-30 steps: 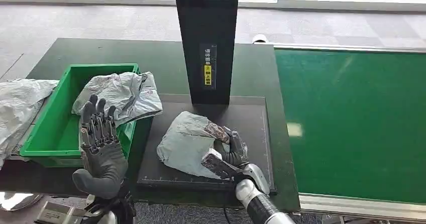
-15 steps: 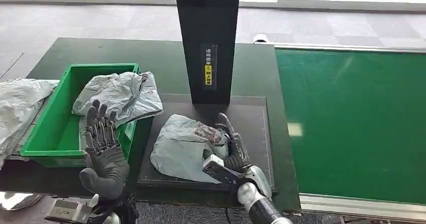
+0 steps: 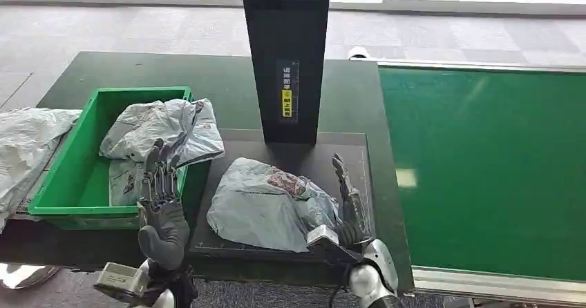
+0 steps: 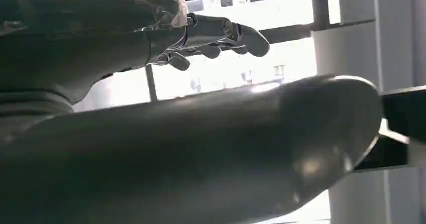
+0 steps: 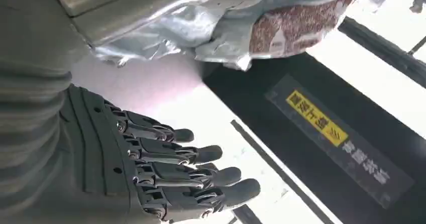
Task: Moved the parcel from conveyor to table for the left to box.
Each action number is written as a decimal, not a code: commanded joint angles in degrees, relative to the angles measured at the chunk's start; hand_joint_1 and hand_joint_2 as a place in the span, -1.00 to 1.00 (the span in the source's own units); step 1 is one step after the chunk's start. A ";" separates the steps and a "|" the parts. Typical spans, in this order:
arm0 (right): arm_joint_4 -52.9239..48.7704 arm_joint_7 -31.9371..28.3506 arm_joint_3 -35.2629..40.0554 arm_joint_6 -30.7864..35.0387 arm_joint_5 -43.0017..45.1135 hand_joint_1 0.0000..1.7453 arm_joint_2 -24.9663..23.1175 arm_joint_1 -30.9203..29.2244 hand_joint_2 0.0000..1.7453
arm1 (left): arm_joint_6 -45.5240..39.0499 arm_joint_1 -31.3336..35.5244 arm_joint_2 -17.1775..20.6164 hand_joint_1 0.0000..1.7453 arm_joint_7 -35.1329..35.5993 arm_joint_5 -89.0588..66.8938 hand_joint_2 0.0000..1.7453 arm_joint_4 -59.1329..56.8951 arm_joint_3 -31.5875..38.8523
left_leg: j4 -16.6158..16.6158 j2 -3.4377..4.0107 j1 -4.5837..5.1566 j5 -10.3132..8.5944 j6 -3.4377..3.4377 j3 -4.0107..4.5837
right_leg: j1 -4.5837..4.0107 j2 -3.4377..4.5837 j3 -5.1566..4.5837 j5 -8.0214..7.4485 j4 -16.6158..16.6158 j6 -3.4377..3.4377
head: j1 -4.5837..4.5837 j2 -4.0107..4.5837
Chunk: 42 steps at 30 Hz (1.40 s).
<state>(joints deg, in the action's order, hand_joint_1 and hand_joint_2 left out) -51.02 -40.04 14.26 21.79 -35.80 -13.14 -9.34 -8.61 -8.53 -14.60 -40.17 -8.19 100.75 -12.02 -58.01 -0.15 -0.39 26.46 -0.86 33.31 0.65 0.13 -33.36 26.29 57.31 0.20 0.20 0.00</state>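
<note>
The right hand (image 3: 347,204) stands open, fingers straight, holding nothing; the parcel (image 3: 266,204) lies just left of it. The left hand (image 3: 162,208) is open and empty, left of the parcel.

The black post (image 3: 285,52) is cut off by the upper edge. Beside it, the print on its yellow label (image 3: 285,103) is too small to be read.

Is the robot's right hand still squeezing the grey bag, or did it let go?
It let go. The right hand is open, fingers straight and apart, beside the grey bag, which lies alone on the black mat.
</note>
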 commanded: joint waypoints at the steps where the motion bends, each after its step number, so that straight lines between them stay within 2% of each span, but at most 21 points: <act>1: -28.81 1.24 -8.63 -0.86 -3.75 -1.00 0.79 15.19 1.00 | -9.48 7.51 -3.40 -1.00 5.65 -13.85 -1.00 -19.94 3.68 | 0.08 -0.40 0.03 -0.07 0.04 -0.03 | 0.02 -0.42 0.15 0.06 -0.07 0.00 | 0.00 0.02; 4: -31.22 0.15 -8.05 -0.37 -3.56 -1.00 0.29 16.50 1.00 | -16.11 9.90 -2.39 -1.00 8.58 -22.64 -1.00 -24.59 1.21 | 0.05 -0.21 0.02 -0.03 -0.01 -0.01 | 0.01 -0.22 0.06 0.03 -0.03 0.00 | 0.00 0.00; 6: -34.11 0.04 -5.03 -1.17 -3.16 -1.00 0.73 17.52 1.00 | -23.87 14.68 -1.83 -1.00 11.05 -31.81 -1.00 -34.56 -1.16 | 0.07 -0.36 0.03 -0.08 -0.01 -0.01 | 0.02 -0.38 0.08 0.04 -0.06 0.00 | 0.00 0.00; 8: -36.76 0.04 -0.63 -1.43 -1.86 -1.00 2.19 17.86 1.00 | -25.97 19.10 -1.00 -1.00 17.53 -39.36 -1.00 -47.23 -3.18 | 0.12 -0.47 0.03 -0.13 0.00 -0.04 | 0.03 -0.48 0.14 0.02 -0.10 0.00 | 0.00 0.00; 11: -39.49 0.04 1.70 -1.77 -1.23 -1.00 2.99 18.41 1.00 | -27.16 21.12 -0.28 -1.00 21.19 -44.21 -1.00 -56.77 -5.13 | 0.17 -0.32 0.06 -0.12 0.01 -0.13 | 0.05 -0.35 0.21 -0.01 -0.13 0.01 | 0.00 0.00; 12: -40.62 0.04 2.24 -1.77 -0.70 -1.00 3.29 18.63 1.00 | -29.49 21.40 0.08 -1.00 24.45 -49.60 -1.00 -58.58 -6.59 | 0.22 -0.30 0.04 -0.15 0.03 -0.18 | 0.03 -0.35 0.29 -0.05 -0.22 0.01 | 0.00 0.00; 13: -41.94 0.04 2.54 -2.55 -0.20 -1.00 3.48 18.83 1.00 | -31.39 21.31 0.39 -1.00 33.08 -60.31 -1.00 -59.13 -7.57 | 0.19 -0.22 0.07 -0.10 0.03 -0.18 | 0.06 -0.24 0.26 -0.03 -0.16 0.02 | 0.00 0.00; 14: -42.80 0.04 1.99 -2.90 -0.60 -1.00 3.17 19.16 1.00 | -30.83 21.37 -0.05 -1.00 35.91 -63.57 -1.00 -60.13 -7.67 | 0.09 -0.11 0.02 -0.03 0.01 -0.13 | 0.02 -0.14 0.18 -0.02 -0.08 0.04 | 0.00 0.00; 29: -43.25 0.04 1.52 -3.55 -0.75 -1.00 3.10 19.33 1.00 | -29.97 21.27 -0.37 -1.00 36.53 -64.28 -1.00 -59.21 -7.60 | 0.08 0.00 -0.01 -0.02 0.02 -0.09 | 0.02 -0.04 0.13 -0.04 -0.09 0.03 | 0.00 0.02; 32: -45.06 0.04 0.33 -4.28 -1.34 -1.00 2.32 20.14 1.00 | -23.24 22.26 -1.33 -1.00 37.79 -68.50 -1.00 -60.71 -7.69 | 0.08 0.00 -0.01 -0.03 0.02 -0.09 | 0.02 -0.05 0.13 -0.04 -0.10 0.04 | 0.00 0.00; 34: -45.91 0.04 -0.71 -4.81 -1.80 -1.00 1.71 20.46 1.00 | -22.00 22.95 -2.12 -1.00 39.00 -71.43 -1.00 -62.08 -8.54 | 0.18 -0.07 -0.01 -0.06 0.04 -0.17 | 0.01 -0.14 0.25 -0.05 -0.22 0.03 | 0.00 0.00; 35: -46.28 0.04 -1.11 -5.05 -1.92 -1.00 1.47 20.52 1.00 | -21.26 23.05 -2.37 -1.00 39.61 -72.76 1.00 -62.22 -9.04 | 0.06 -0.10 0.01 -0.04 0.04 -0.08 | 0.04 -0.16 0.16 -0.01 -0.08 0.05 | 0.00 0.02; 38: -46.90 0.04 -1.82 -5.16 -2.46 -1.00 0.86 20.79 1.00 | -22.48 22.57 -2.28 -1.00 40.29 -77.71 1.00 -60.71 -10.66 | 0.06 -0.10 0.01 -0.02 0.05 -0.10 | 0.05 -0.16 0.20 -0.01 -0.09 0.05 | 0.00 0.00; 39: -47.14 0.04 -2.11 -4.94 -2.48 -1.00 0.68 20.95 1.00 | -22.73 22.38 -2.72 1.00 40.21 -77.48 1.00 -60.20 -10.18 | 0.05 -0.09 0.03 -0.02 0.04 -0.08 | 0.06 -0.15 0.16 -0.01 -0.06 0.05 | 0.00 0.00; 42: -48.11 0.04 -2.88 -5.25 -2.73 -1.00 0.25 21.36 1.00 | -23.21 21.20 -3.01 1.00 39.66 -78.32 1.00 -55.38 -8.83 | 0.00 -0.09 0.01 -0.01 0.04 -0.05 | 0.06 -0.16 0.14 -0.01 -0.04 0.05 | 0.00 0.02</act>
<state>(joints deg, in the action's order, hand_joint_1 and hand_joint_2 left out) -96.96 -40.24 14.19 16.83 -38.21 -12.74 11.32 -31.50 12.54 -16.70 -0.66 -84.42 43.98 -19.08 -58.02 -0.15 -0.37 26.45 -0.84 33.27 0.73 0.08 -33.27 26.27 57.31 0.26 0.20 0.02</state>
